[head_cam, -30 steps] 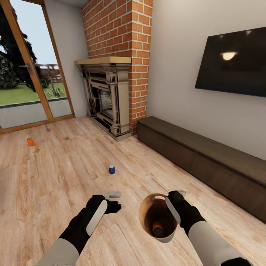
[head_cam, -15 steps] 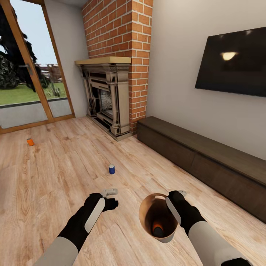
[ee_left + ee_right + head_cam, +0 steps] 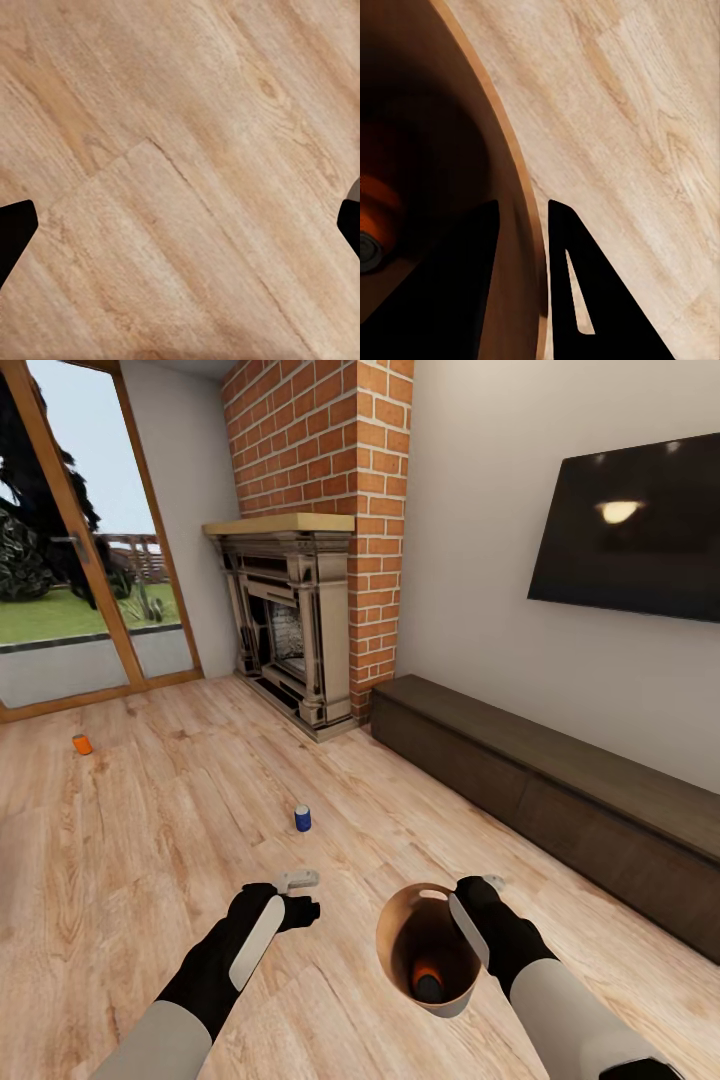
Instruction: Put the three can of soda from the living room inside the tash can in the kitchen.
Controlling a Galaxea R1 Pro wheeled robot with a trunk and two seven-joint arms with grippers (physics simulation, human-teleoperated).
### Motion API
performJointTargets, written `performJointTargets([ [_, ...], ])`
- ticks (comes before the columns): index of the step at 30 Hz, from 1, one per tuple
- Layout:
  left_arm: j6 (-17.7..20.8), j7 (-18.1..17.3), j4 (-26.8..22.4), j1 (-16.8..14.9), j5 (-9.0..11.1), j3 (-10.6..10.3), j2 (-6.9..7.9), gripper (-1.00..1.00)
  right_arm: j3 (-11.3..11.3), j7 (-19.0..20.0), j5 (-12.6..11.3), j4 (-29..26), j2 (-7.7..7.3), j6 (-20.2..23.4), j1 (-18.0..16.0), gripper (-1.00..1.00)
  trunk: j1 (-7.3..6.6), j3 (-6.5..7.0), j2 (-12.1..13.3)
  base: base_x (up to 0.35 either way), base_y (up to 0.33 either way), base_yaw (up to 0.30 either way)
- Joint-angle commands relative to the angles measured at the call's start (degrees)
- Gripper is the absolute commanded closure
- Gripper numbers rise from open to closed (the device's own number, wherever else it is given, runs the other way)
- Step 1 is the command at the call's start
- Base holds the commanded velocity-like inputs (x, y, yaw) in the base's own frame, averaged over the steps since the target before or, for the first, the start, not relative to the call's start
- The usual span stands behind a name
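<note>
The tash can point(image 3: 398, 932), coppery inside and grey outside, hangs just above the wood floor with my right gripper point(image 3: 468, 902) shut on its right rim. The right wrist view shows the bin wall point(image 3: 457, 120) pinched between the right gripper point(image 3: 526, 279) fingers. One orange soda can point(image 3: 428, 972) lies at the bin's bottom point(image 3: 376, 217). A dark blue can point(image 3: 302, 818) stands on the floor ahead of my left gripper point(image 3: 305, 895), which hovers open and empty over bare planks point(image 3: 180, 217). A second orange can point(image 3: 82, 744) stands far left near the glass door.
A red-brick fireplace point(image 3: 300, 630) stands ahead, with a glass patio door point(image 3: 80, 570) to its left. A long low dark cabinet point(image 3: 560, 790) runs along the right wall under a wall TV point(image 3: 630, 525). Light wood floor point(image 3: 180, 830) spreads between me and the cans.
My left gripper has shifted slightly left. The right gripper, bin and cans have stayed put.
</note>
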Motion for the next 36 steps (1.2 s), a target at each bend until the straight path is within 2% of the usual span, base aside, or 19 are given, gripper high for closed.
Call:
performJointTargets([
  [1, 0.0, 0.0, 0.0, 0.0, 0.0, 0.0, 0.00, -1.00, 0.0, 0.1, 0.0, 0.0, 0.02, -0.1, 0.0, 1.00, 0.00, 0.01, 0.0, 0.000, 0.000, 0.000],
  [36, 0.0, 0.2, 0.0, 0.0, -0.1, -0.4, -0.17, -1.00, 0.1, 0.1, 0.0, 0.0, 0.41, 0.6, 0.0, 1.00, 0.00, 0.02, 0.0, 0.000, 0.000, 0.000],
])
